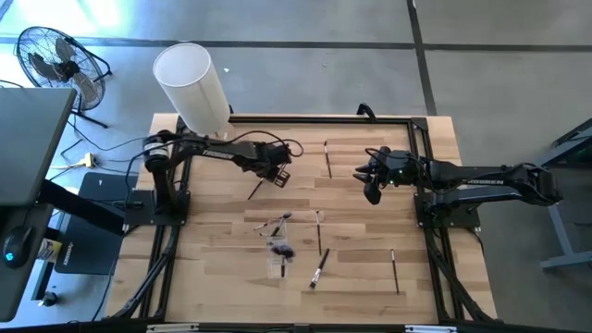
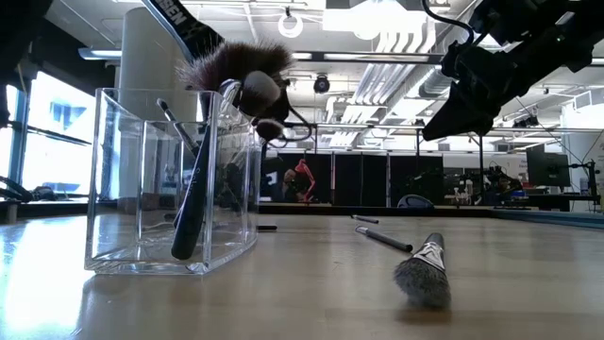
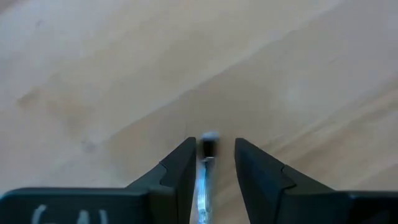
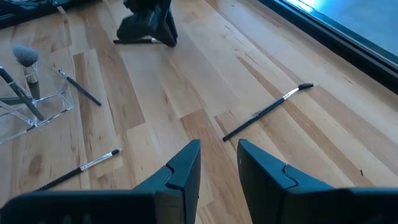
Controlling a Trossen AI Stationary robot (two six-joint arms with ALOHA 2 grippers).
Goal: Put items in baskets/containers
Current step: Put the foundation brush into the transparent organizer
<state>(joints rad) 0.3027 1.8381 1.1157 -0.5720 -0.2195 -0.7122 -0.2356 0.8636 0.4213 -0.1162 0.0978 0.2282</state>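
My left gripper points down over the table's far left part, open. A thin makeup brush lies on the wood, and its silvery end lies between the fingers. The clear container stands near the table's middle. Several brushes lean in it, among them a wide fluffy one. Other brushes lie loose on the wood: one at the far side, one beside the container, two nearer the front. My right gripper hangs open above the table's right part, holding nothing.
A big white cylinder stands at the far left corner, behind the left arm. A black frame runs along the table's edges. A thin brush lies between the two grippers, and bare wood along the front edge.
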